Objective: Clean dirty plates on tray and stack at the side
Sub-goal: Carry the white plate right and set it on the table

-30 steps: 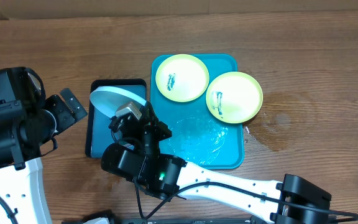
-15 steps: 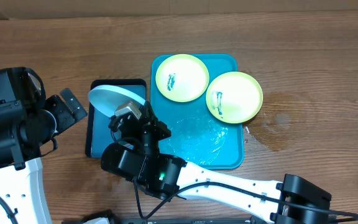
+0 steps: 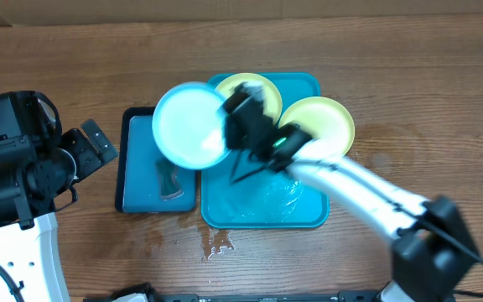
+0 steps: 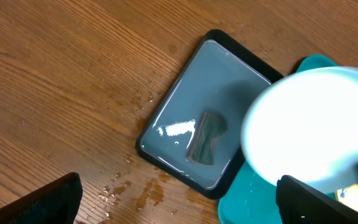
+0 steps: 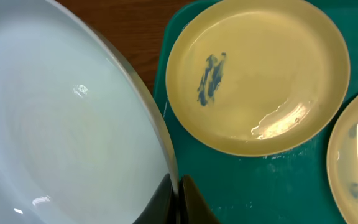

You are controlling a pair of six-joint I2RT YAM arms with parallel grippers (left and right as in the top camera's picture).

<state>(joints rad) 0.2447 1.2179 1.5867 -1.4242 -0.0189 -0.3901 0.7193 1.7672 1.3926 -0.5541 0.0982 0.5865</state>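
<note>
While pinched by its rim, plate (image 3: 188,126) juts left of right hand (image 3: 235,119)

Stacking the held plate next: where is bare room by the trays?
Bare wooden table right of the large teal plastic tray. Its near half is also bare. Crowded left: the black-rimmed blue tray and the left gripper.

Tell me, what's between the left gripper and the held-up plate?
Overhead, the black-rimmed tray sits between the left gripper and the held plate.

overhead we look straight down at the whole table (image 3: 409,67). both wrist views angle downward, the right closest; all share the pale plate (image 3: 189,126).
</note>
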